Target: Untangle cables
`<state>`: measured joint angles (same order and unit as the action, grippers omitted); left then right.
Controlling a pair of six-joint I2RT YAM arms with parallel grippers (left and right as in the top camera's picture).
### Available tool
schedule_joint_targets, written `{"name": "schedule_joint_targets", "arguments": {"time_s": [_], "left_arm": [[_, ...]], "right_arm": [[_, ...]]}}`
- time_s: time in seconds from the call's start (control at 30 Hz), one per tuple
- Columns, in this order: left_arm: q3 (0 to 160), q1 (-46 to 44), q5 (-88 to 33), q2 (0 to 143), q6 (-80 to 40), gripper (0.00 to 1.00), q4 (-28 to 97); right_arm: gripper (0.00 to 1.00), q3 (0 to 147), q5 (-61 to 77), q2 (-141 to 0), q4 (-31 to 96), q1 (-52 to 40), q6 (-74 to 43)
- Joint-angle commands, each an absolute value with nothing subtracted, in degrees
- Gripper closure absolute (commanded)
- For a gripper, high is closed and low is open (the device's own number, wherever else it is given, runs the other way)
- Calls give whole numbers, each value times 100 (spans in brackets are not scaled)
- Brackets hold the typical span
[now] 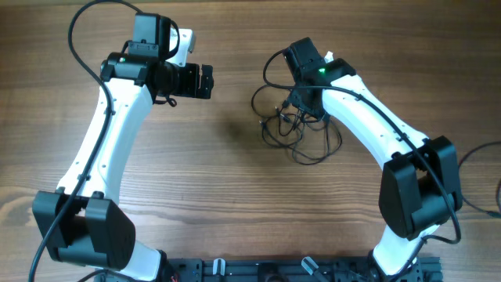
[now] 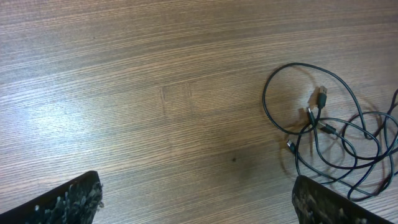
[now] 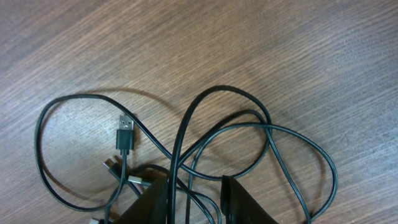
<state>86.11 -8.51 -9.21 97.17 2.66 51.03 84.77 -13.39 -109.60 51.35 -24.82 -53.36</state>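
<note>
The cables (image 1: 282, 125) are thin black wires with small USB plug ends, lying in a loose tangle on the wooden table right of centre. My right gripper (image 1: 301, 106) is low over the tangle and mostly closed, with a few strands (image 3: 180, 142) running between its fingers (image 3: 196, 199). One plug (image 3: 125, 134) lies to the left of the fingers. My left gripper (image 1: 205, 81) is wide open and empty, above bare wood to the left of the tangle. In the left wrist view the cables (image 2: 320, 124) lie at the right and its fingers (image 2: 199, 199) frame bare table.
Thicker black cables of the arms arc over the left arm (image 1: 86, 23) and lie at the right table edge (image 1: 477, 157). The arm bases stand at the front edge (image 1: 258, 270). Wooden tabletop (image 1: 219, 180) lies between the arms.
</note>
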Motion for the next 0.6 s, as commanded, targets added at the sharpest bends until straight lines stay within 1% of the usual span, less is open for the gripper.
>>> {"name": "schedule_joint_targets", "arguments": {"time_s": [0.0,0.03,0.07,0.1,0.13,0.2,0.33,0.37,0.4,0.47,0.57], "left_arm": [[8615,-851,-913,9577,270,0,5107],[8615,-851,-913,9577,270,0,5109],[8615,-851,-913,9577,270,0,5127],[8615,-851,-913,9577,270,0,5148],[8615,-851,-913,9577,270,0,5164],[8615,-851,-913,9577,270,0,5194],[8615,-851,-1039,9577,272,0,5266],[8615,-854,-1153,9579,272,0,5271],[8615,-851,-1330,9577,272,0,5271],[8615,-854,-1831,9579,272,0,5301],[8615,-880,-2709,9579,272,0,5470]], "right_arm": [[71,8423,-1256,-11048,5240,-2491,-5500],[77,8423,-1258,-11048,5301,-2491,-5572],[88,8423,-1256,-11048,5301,-2497,-5575],[96,8423,-1258,-11048,5284,-2506,-5653],[96,8425,-1256,-11048,5234,-2506,-5660],[96,8440,-1188,-10982,5019,-2506,-5234],[96,8471,-1579,-10377,5262,-2506,-4604],[96,8543,-1688,-10075,5492,-2506,-4294],[96,8676,-1638,-9579,5872,-2506,-3743],[96,8807,-1634,-8750,6342,-2506,-3336],[96,8809,-2010,-7544,6484,-2504,-3291]]}}
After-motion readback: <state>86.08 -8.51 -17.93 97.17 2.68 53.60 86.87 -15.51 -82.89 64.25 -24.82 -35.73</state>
